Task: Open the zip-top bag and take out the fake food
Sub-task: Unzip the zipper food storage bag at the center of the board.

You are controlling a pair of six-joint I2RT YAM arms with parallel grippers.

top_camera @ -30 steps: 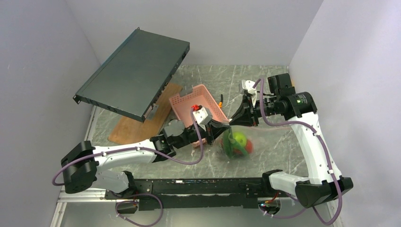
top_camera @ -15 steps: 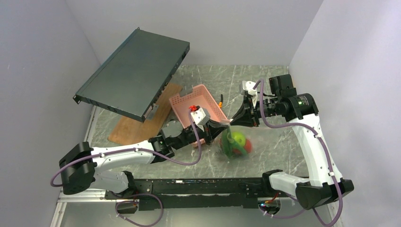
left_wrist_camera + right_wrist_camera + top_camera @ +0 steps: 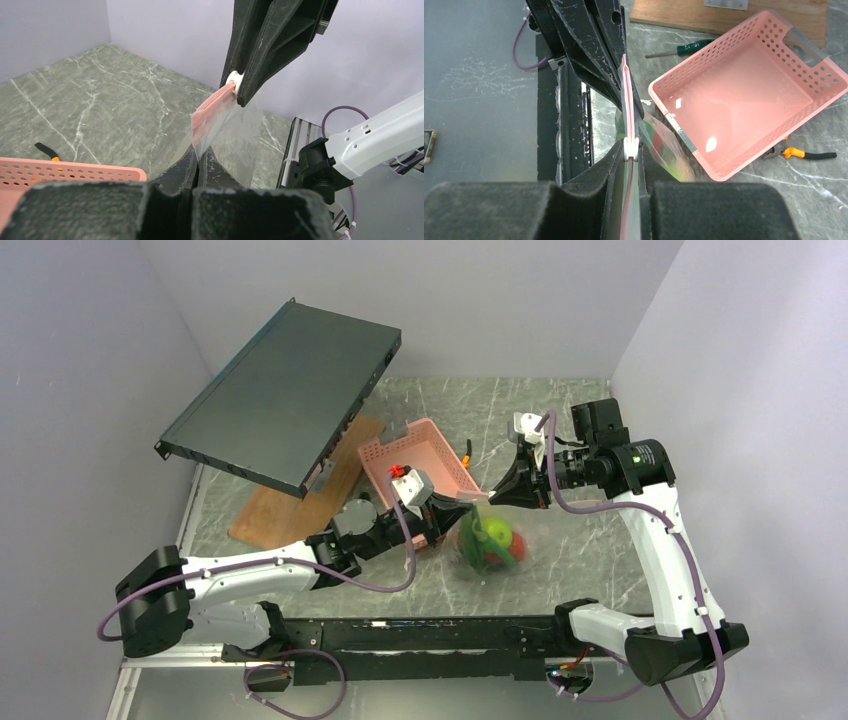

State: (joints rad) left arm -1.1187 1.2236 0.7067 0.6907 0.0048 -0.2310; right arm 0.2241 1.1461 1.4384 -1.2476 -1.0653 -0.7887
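Top view: the zip-top bag (image 3: 470, 550) hangs between the two arms, and it looks lifted off the counter (image 3: 590, 540), though I can't be sure. The fake food (image 3: 497, 533) is bunched in its bottom, straight below both sets of fingers. The left fingers (image 3: 466, 503) and right fingers (image 3: 497, 494) meet almost tip to tip, both closed on the bag's top edge, with the pink basket (image 3: 420, 462) just behind the left ones. Left wrist view: the left fingers (image 3: 200, 162) are pinched together on clear film. From there the zip strip (image 3: 212, 106) runs up and away to the right fingers (image 3: 239, 87), which are clamped on the white slider (image 3: 232, 78). Right wrist view: the right fingers (image 3: 630, 165) are tight on the white slider (image 3: 630, 148). The zip strip (image 3: 625, 95) stands on edge, going straight ahead into the left fingers (image 3: 620, 60). Food shows only as a green blur beside the fingers. The green-handled screwdriver (image 3: 679, 49) lies well beyond. The strip's long axis runs fingers to fingers, so opening probably means sliding along that line, away from the left fingers. The right arm has the slider, so it is the likelier mover.
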